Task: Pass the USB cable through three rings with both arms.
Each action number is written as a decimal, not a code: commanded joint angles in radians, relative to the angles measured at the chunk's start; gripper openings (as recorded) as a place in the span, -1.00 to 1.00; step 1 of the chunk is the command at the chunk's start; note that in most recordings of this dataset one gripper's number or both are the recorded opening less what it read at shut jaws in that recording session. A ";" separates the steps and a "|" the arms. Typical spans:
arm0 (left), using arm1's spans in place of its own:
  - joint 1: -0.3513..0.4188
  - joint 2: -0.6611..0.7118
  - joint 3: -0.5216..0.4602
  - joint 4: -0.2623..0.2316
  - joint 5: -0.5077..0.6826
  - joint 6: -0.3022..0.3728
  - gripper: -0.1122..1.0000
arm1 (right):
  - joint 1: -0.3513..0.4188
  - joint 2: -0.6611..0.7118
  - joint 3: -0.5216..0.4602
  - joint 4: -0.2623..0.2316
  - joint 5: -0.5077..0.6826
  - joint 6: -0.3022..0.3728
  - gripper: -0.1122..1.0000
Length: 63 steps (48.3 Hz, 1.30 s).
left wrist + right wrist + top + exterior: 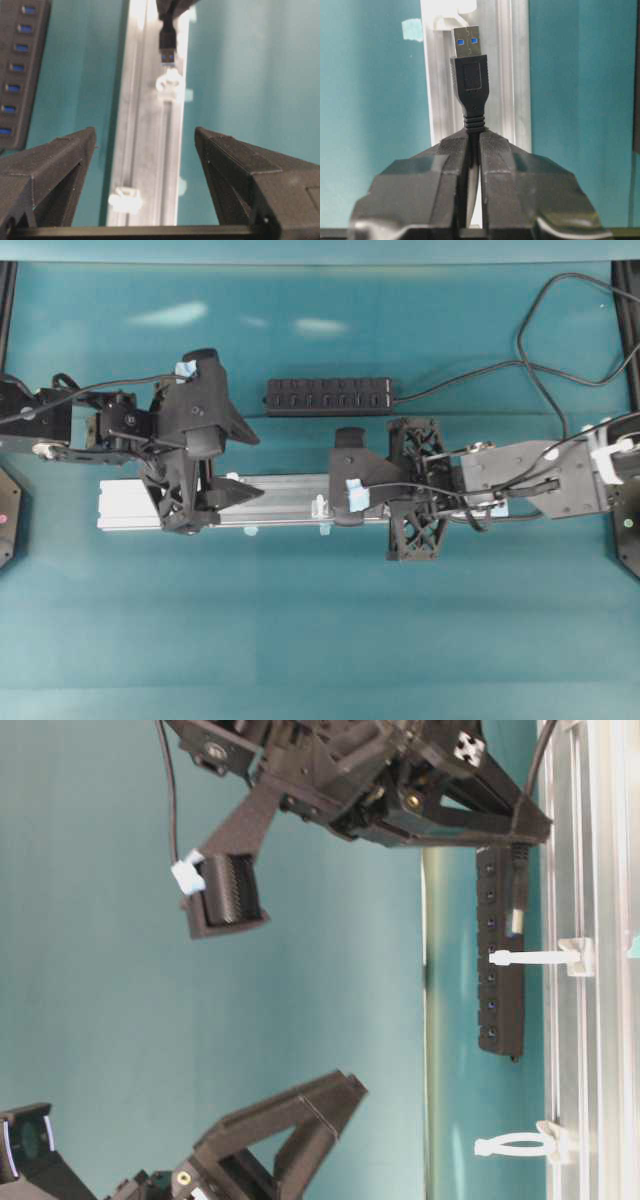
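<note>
From overhead, the right pincer is lying pressed together over the silver rail, its tips pointing toward a small whitish ring just ahead of them; the cable is trailing behind it in loose loops, which suggests a light, limp cord that will sag wherever it is unsupported. The left pincer is sitting spread wide farther along the same rail, one jaw on each side of it, holding nothing; the black hub is lying beyond the rail, clear of both. At table level, the right pincer is holding the plug level above the rail, just short of the nearer ring, with a second ring standing farther on; the loops look thin and flexible, so a misaligned plug is likely to bend them rather than pass. In the left wrist view, the spread jaws are framing the rail, the plug is showing ahead of them, just beyond one ring, and another ring is standing between them. In the right wrist view, the jaws are pinching the cord at its ribbed collar, directly behind the plug. I judge this the sound hold: the plug is rigid and short, so gripping close behind it keeps the tip steerable; the smooth cord itself may slip.
</note>
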 commanded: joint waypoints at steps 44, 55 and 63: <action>0.000 -0.021 -0.002 0.002 0.003 -0.002 0.79 | 0.005 0.052 -0.058 0.003 -0.075 -0.006 -0.98; 0.000 -0.025 0.003 0.002 0.003 -0.002 0.79 | 0.003 0.064 -0.077 0.006 -0.100 0.000 -0.98; 0.000 -0.028 0.008 0.002 0.000 -0.002 0.79 | 0.005 0.078 -0.089 0.003 -0.101 -0.002 -0.98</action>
